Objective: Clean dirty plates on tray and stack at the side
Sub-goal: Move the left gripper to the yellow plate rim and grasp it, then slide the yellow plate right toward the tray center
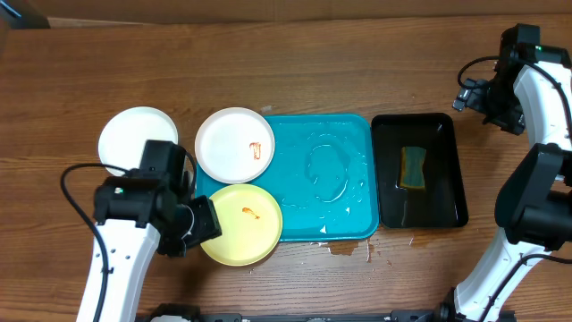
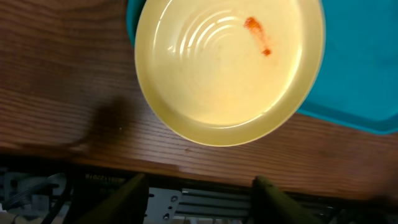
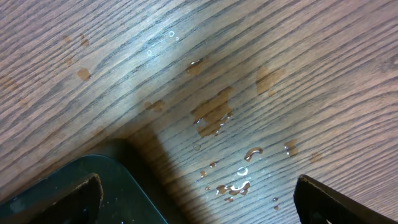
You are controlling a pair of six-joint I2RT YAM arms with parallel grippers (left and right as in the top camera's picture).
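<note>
My left jaws and right jaws gape, empty. The yellow plate (image 1: pixel 241 225) overhangs the tray's (image 1: pixel 344 201) lower-left corner, and the smeared white plate (image 1: pixel 234 145) its upper-left. The plain white plate (image 1: pixel 132 139) lies on the counter (image 1: pixel 268 63), frame left.

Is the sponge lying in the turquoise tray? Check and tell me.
No, the sponge lies in the black tray, beside the turquoise tray.
</note>
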